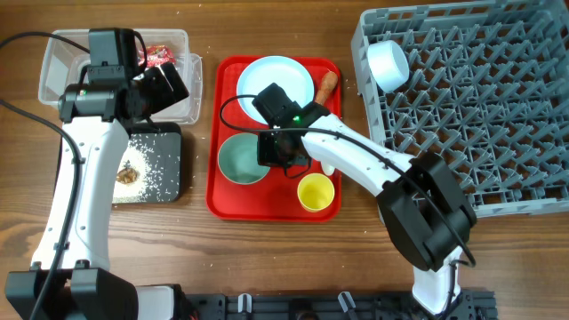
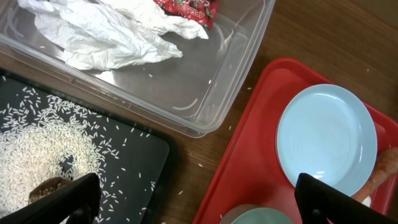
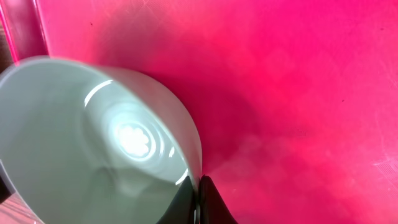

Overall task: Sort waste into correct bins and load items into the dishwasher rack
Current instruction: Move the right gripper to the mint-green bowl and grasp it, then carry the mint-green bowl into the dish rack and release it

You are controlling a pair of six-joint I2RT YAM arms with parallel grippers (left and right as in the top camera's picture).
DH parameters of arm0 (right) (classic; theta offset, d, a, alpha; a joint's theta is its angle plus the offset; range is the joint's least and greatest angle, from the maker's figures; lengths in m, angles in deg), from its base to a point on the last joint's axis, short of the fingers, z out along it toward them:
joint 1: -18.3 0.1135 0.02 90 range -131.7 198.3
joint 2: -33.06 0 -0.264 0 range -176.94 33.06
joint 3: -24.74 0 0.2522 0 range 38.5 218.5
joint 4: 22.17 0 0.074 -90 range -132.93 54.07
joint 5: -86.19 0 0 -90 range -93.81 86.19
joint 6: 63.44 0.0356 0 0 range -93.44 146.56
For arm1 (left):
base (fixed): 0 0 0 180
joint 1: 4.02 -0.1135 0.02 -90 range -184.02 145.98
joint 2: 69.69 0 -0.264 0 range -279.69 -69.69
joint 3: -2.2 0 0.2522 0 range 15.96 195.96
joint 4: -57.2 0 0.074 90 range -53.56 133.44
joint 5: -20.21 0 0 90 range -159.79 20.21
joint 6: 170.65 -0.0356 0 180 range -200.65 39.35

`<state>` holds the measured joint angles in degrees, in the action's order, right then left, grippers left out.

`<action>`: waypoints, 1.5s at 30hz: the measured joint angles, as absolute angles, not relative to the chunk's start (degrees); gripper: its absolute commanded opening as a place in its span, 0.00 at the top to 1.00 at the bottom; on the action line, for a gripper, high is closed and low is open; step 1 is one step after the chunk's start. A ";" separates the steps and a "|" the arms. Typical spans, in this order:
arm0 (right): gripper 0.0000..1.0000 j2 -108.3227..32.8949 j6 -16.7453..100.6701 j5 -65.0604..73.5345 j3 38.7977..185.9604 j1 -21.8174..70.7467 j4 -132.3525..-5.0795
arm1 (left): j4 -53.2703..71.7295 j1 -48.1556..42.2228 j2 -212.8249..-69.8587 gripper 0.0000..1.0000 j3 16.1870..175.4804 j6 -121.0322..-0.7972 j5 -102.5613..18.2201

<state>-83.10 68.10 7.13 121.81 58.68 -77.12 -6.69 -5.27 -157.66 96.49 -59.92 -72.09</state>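
Pinching the rim of the green bowl point(image 3: 93, 143), the right tool point(image 3: 200, 196) is clamping it on the red tray point(image 3: 298, 93), near the yellow cup point(image 1: 316, 191). The left tool point(image 2: 199, 202) is hanging wide open over the clear tub point(image 2: 205, 87), which is holding the napkin point(image 2: 112, 37) and wrapper point(image 2: 189, 7). Rice point(image 2: 37, 149) is lying on the black tray point(image 2: 143, 162).

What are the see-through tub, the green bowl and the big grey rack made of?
The tub looks like clear plastic: see-through, with glossy highlights on its floor. The green bowl seems smooth glossy plastic or melamine, judging by its bright reflections; ceramic is possible. The rack looks like moulded matte grey plastic, with a uniform peg grid.
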 measured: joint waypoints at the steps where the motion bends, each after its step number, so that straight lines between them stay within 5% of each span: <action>1: 0.95 -83.08 66.90 7.15 122.01 58.46 -77.21 | -6.67 -5.27 -157.66 0.00 96.49 -59.92 -72.09; 8: 0.96 -65.70 60.26 -2.62 123.95 48.98 -82.08 | -6.69 -5.27 -157.66 0.00 96.49 -59.92 -72.11; 12: 0.96 -50.69 51.43 -27.44 126.09 38.62 -90.04 | -6.69 -5.27 -157.66 0.00 96.49 -59.92 -72.09; 20: 0.96 -57.88 38.71 -56.58 117.53 34.46 -96.42 | -6.69 -5.27 -157.66 0.00 96.49 -59.92 -72.09; 29: 0.96 -61.20 21.31 -64.10 116.94 34.49 -85.99 | -6.65 -5.27 -157.66 0.00 96.49 -59.92 -72.09; 34: 0.96 -62.42 -3.41 -72.80 116.56 35.14 -71.77 | -6.65 -5.27 -157.66 0.00 96.49 -59.92 -72.09; 45: 0.96 -67.01 -10.63 -67.79 112.91 39.43 -71.52 | -6.69 -5.27 -157.66 0.00 96.49 -59.92 -72.09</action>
